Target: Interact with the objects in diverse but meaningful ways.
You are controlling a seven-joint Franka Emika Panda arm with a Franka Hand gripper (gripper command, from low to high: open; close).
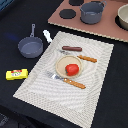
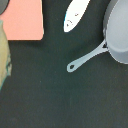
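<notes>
The small grey long-handled saucepan (image 1: 31, 47) stands on the dark table at the exterior view's left, with the white utensil (image 1: 47, 35) just beside it. A red tomato (image 1: 72, 69) sits on a beige plate (image 1: 61, 64) on the checked placemat (image 1: 40, 87), and the brown sausage (image 1: 71, 49) lies behind the plate. The yellow box (image 1: 16, 74) lies at the front left. The grey pot (image 1: 92, 12) stands on the pink stove board (image 1: 100, 27). The wrist view looks down on the saucepan (image 2: 117, 32) and the white utensil (image 2: 76, 14). A gripper finger shows at the wrist view's left edge.
An orange-handled knife (image 1: 86, 58) and fork (image 1: 67, 80) flank the plate. Black burner discs (image 1: 66, 13) and a beige bowl (image 1: 123, 16) are on the stove board. The board's corner (image 2: 22, 20) appears in the wrist view.
</notes>
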